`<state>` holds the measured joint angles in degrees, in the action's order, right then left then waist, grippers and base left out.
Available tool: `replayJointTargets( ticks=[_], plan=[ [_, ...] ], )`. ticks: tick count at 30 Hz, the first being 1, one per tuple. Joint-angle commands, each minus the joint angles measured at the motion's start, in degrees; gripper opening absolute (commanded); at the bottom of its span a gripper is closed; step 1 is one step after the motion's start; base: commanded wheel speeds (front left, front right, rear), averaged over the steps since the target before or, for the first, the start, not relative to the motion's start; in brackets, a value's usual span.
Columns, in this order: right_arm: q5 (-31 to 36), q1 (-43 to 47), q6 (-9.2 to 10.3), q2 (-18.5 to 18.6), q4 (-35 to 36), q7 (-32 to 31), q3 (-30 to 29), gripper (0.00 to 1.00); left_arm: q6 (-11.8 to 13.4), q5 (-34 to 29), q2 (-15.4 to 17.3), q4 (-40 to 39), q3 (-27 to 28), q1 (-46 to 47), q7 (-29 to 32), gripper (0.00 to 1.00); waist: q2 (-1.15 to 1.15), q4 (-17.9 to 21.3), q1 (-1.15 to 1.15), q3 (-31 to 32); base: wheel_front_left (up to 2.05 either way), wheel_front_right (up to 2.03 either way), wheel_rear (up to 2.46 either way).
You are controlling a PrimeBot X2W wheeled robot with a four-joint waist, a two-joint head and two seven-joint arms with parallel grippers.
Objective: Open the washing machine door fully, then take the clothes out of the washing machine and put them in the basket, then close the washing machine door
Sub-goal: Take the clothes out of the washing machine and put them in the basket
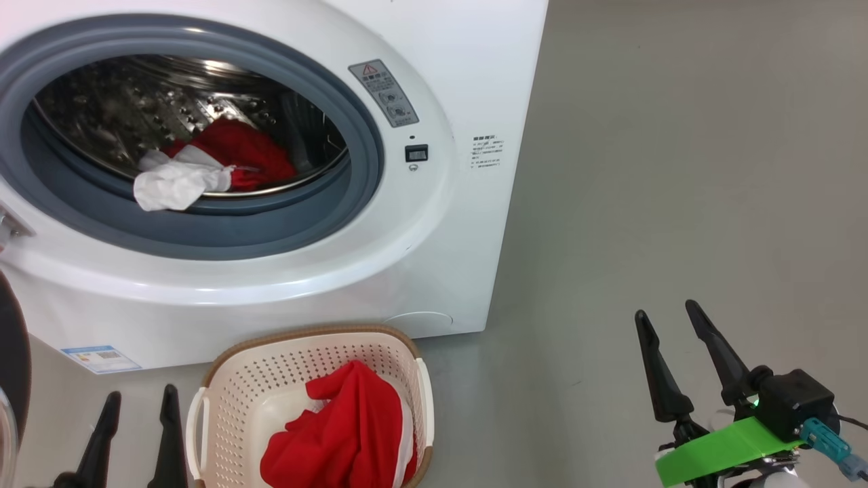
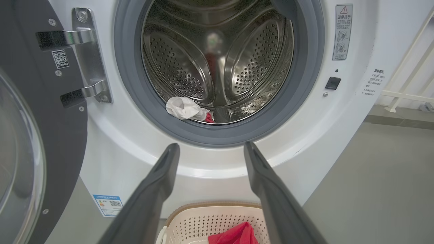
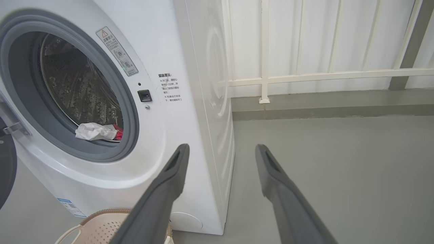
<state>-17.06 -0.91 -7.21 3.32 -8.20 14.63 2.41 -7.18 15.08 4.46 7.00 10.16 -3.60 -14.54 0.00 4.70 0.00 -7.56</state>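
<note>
The big white front-loading washing machine (image 1: 434, 224) fills the upper left of the head view with its mouth uncovered. The round washing machine door (image 2: 51, 128), with a glossy black rim and bulging clear glass, stands open at the left edge of the left wrist view, hung on a bright steel hinge (image 2: 88, 54). A smooth grey rubber gasket (image 1: 203, 234) rings the perforated steel drum (image 2: 251, 57). At the drum's front lip lie the crumpled clothes (image 1: 217, 166), a white cloth piece against bright red fabric. At the bottom centre of the head view, the small cream-white perforated plastic basket (image 1: 271, 339), with a brown woven-look rim and side handles, sits on the matte grey floor (image 1: 678, 169) just in front of the machine. It holds a bunched red garment (image 1: 339, 434) with a white edge. A grey warning label (image 1: 384, 93) with a red triangle sits right of the opening, its small writing too fine to read. A blue label (image 1: 100, 358) marks the machine's lower left front, and a QR sticker (image 2: 60, 59) is on the door's inner face. The left end effector (image 1: 141, 394), at the lower left, has its two long dark fingers spread and holds nothing, just left of the basket. The right end effector (image 1: 666, 310), at the lower right, is likewise spread and empty over bare floor, with a bright green plastic part (image 1: 719, 451) behind it.
</note>
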Motion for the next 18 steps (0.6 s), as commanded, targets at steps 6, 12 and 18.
replayJointTargets(
  ticks=[6,12,18],
  plan=[
    [-0.16,0.84,-0.28,0.76,1.88,0.37,0.53,1.0,-0.31,-0.65,-0.39,-3.56,3.03,-0.96,-0.46,1.0,0.0,0.1,0.0,-0.48,0.0,0.0,0.0],
    [-0.11,0.52,-0.28,0.59,1.92,0.37,0.6,1.0,-0.31,-0.96,-0.79,-4.11,3.14,-0.8,-0.46,1.0,0.0,0.23,0.0,-1.07,0.0,0.0,0.0],
    [-0.1,0.2,-0.28,0.43,1.86,0.37,0.58,1.0,-0.31,-1.19,-0.95,-4.25,3.07,-0.43,-0.46,1.0,0.0,0.4,0.0,-1.22,0.0,0.0,0.0]
  ],
)
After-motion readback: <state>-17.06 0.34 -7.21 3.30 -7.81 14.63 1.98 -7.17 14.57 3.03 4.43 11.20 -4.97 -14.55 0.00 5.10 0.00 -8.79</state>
